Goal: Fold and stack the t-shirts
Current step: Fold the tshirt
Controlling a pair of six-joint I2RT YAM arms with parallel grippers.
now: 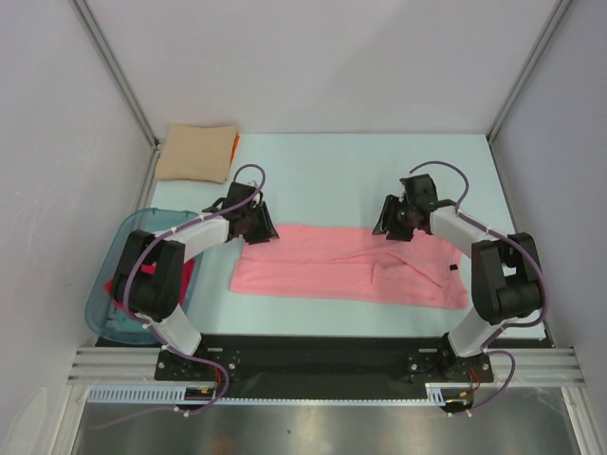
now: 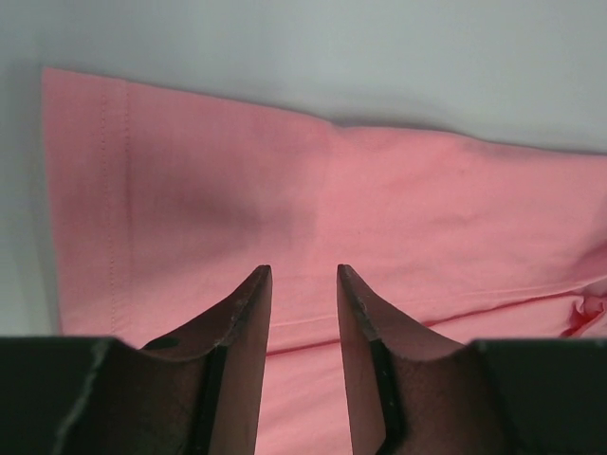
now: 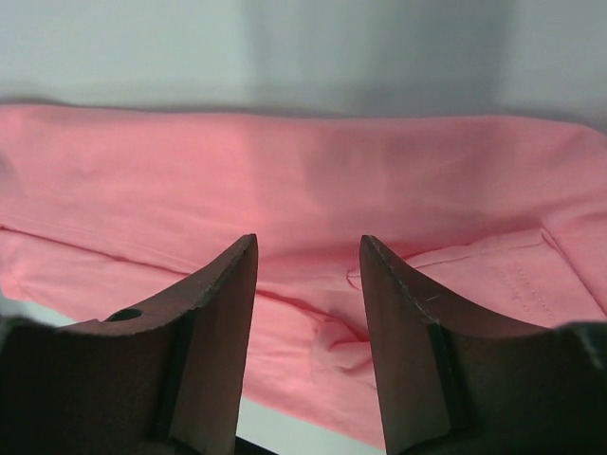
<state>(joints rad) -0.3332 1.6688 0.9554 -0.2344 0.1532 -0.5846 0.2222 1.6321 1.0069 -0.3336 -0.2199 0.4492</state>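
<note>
Looking down from the top camera, I see the pink shirt (image 1: 346, 263) lying as a long folded strip across the middle of the table (image 1: 332, 171), its dark label (image 1: 453, 272) near the right end. The left gripper (image 1: 254, 226) sits over the strip's far left corner, and the right gripper (image 1: 394, 223) over its far edge, right of centre. Only this view shows me the rest: a folded tan shirt (image 1: 196, 152) at the far left with an orange shirt (image 1: 234, 144) showing along its right side, and the tub (image 1: 100, 303) beside the left arm. What I take to be a crimson shirt (image 1: 188, 275) lies in the tub, though the arm hides most of it. The wrist cameras give what the top one cannot. On the left, the fingers stand a narrow gap apart with nothing between them, and the shirt's stitched end lies just beyond. On the right, the fingers are parted somewhat wider, also empty, above a rumpled fold beside a stitched hem.
</note>
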